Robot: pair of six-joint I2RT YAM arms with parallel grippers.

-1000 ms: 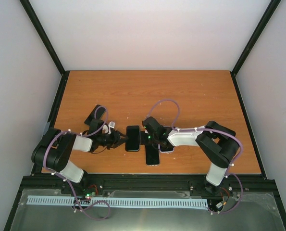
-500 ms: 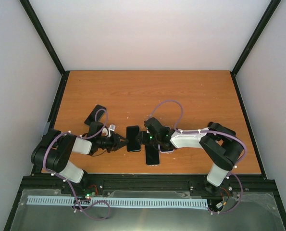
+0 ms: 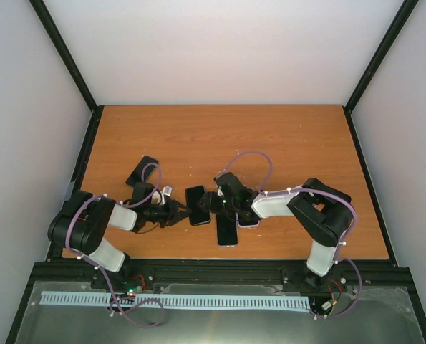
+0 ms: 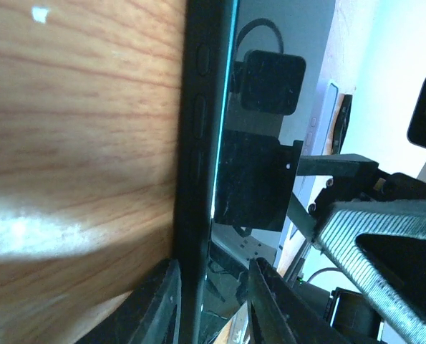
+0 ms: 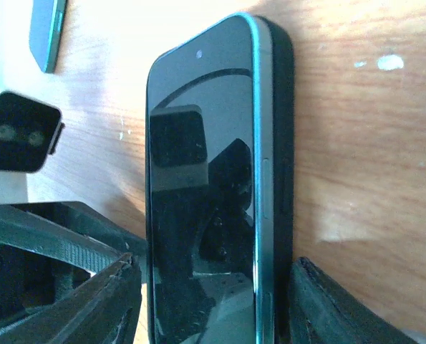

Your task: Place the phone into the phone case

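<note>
A dark phone (image 3: 197, 205) with a teal rim lies screen up in a black case on the wooden table, between my two grippers. In the right wrist view the phone (image 5: 198, 179) sits in the case (image 5: 285, 143), whose black wall shows along its right side. My right gripper (image 5: 216, 279) straddles the width of both, with the right finger against the case wall. In the left wrist view the case (image 4: 197, 143) is seen edge-on. My left gripper (image 4: 213, 308) spans that edge, one finger against the case and the other a little off the screen. Both also show from above, left gripper (image 3: 182, 212) and right gripper (image 3: 211, 203).
A second dark phone (image 3: 227, 229) lies just near of the right gripper, and one in a pale case (image 3: 248, 217) lies under the right forearm. A black case-like item (image 3: 142, 170) lies at the left, beyond the left arm. A teal-edged item (image 5: 46, 29) shows at the right wrist view's top left.
The phone has turned slightly, its far end now leaning left. The left gripper drew back a little. The right arm's elbow shifted slightly.
</note>
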